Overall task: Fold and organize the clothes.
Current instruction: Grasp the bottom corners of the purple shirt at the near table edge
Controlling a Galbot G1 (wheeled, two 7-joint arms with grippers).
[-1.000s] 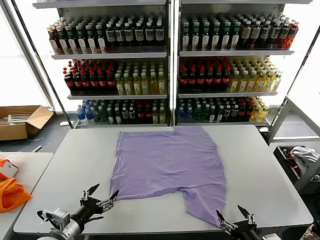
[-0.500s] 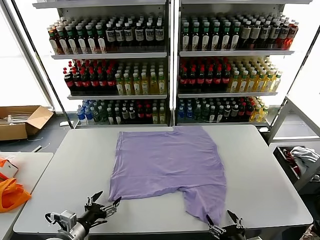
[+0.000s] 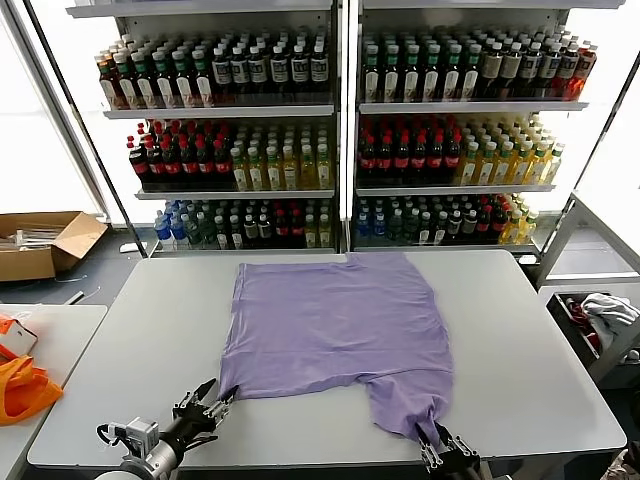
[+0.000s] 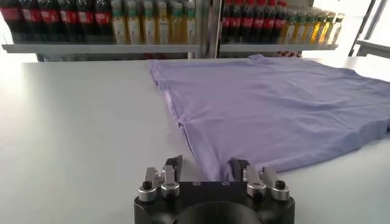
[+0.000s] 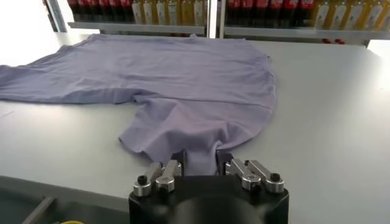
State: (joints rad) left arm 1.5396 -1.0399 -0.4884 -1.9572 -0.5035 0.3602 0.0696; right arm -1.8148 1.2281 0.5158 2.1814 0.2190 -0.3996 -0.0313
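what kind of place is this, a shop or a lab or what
Probably a mock shop set up for robot trials: tall white shelving packed with bottled drinks stands behind a plain grey worktable where a thin lavender T-shirt lies spread, with an open cardboard box on the floor.

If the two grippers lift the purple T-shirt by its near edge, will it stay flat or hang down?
The T-shirt will probably hang limp: it lies thin and wrinkled on the table. It looks light, so the right gripper, closing on a sleeve, and the left gripper should raise it easily.
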